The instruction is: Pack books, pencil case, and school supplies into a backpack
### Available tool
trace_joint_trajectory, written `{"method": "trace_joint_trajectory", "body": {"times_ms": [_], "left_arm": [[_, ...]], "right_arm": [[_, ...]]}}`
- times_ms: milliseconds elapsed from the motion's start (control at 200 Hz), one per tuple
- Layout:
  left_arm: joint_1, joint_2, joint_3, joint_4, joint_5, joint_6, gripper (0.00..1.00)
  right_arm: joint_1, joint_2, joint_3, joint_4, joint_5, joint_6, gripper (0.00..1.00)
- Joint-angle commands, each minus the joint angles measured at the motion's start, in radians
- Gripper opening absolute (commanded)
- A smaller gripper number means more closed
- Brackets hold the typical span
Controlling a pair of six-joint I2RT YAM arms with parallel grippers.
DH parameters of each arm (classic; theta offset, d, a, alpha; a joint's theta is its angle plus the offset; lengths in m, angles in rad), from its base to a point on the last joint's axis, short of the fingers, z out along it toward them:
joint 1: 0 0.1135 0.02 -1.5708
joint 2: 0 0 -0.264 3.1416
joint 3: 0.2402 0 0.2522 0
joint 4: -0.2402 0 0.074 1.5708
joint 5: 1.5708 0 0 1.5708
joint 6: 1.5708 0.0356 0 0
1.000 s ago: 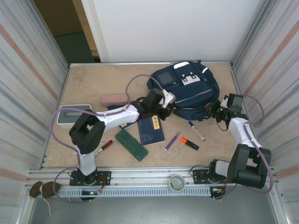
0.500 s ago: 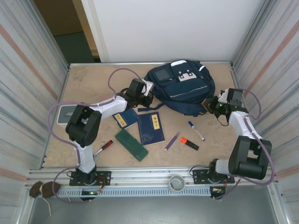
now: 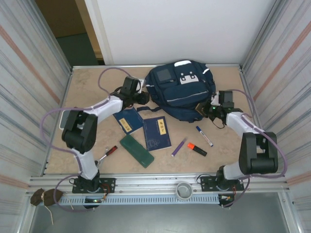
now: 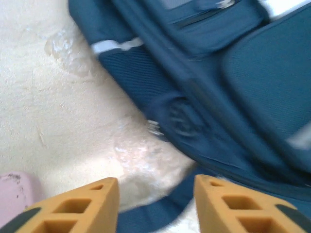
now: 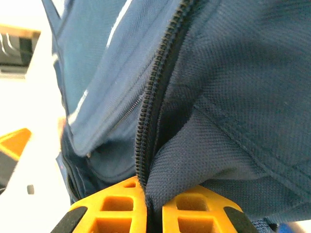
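Shifted since a second ago: large navy-blue fabric backpack with thin white stripes (image 3: 182, 92), now closer to the far wall; left gripper (image 3: 145, 97), now off the pack's top and at its left edge
- Left gripper (image 4: 155, 206): orange fingers (image 4: 77, 206) spread apart, nothing between them; view blurred
- Right gripper (image 5: 153, 211): at the backpack's right side, fingers pressed together on a fold of its fabric beside the black zipper (image 5: 155, 97)
- Smaller dark-blue booklet with yellow label (image 3: 129, 120) and larger dark-blue booklet with yellow label (image 3: 157, 132): flat on the beige table (image 3: 87, 87), just in front of the backpack
- Purple pen (image 3: 179, 146), orange highlighter with black cap (image 3: 197, 149), white marker with blue cap (image 3: 204, 136): right of the booklets, outside the backpack
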Motion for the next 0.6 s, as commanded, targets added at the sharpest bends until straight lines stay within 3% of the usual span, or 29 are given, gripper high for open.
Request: {"method": "trace_joint_trajectory", "body": {"times_ms": [0, 135, 291, 436, 596], "left_arm": [[-0.014, -0.127, -0.055, 0.087, 0.110, -0.001, 0.55], [-0.053, -0.147, -0.063, 0.069, 0.139, 0.114, 0.64], [-0.146, -0.115, -0.011, 0.004, 0.073, 0.254, 0.74], [-0.195, -0.043, 0.072, -0.050, 0.042, 0.348, 0.81], [-0.221, 0.075, 0.210, -0.143, 0.026, 0.464, 0.85]], "right_arm": [[0.089, 0.054, 0.066, 0.050, -0.023, 0.020, 0.21], [0.071, -0.025, 0.041, -0.074, 0.064, -0.083, 0.47], [0.052, -0.084, 0.039, -0.121, 0.179, -0.152, 0.57], [0.072, 0.020, 0.084, -0.072, 0.161, -0.164, 0.54], [0.061, 0.122, 0.091, -0.086, 0.195, -0.213, 0.36]]}}
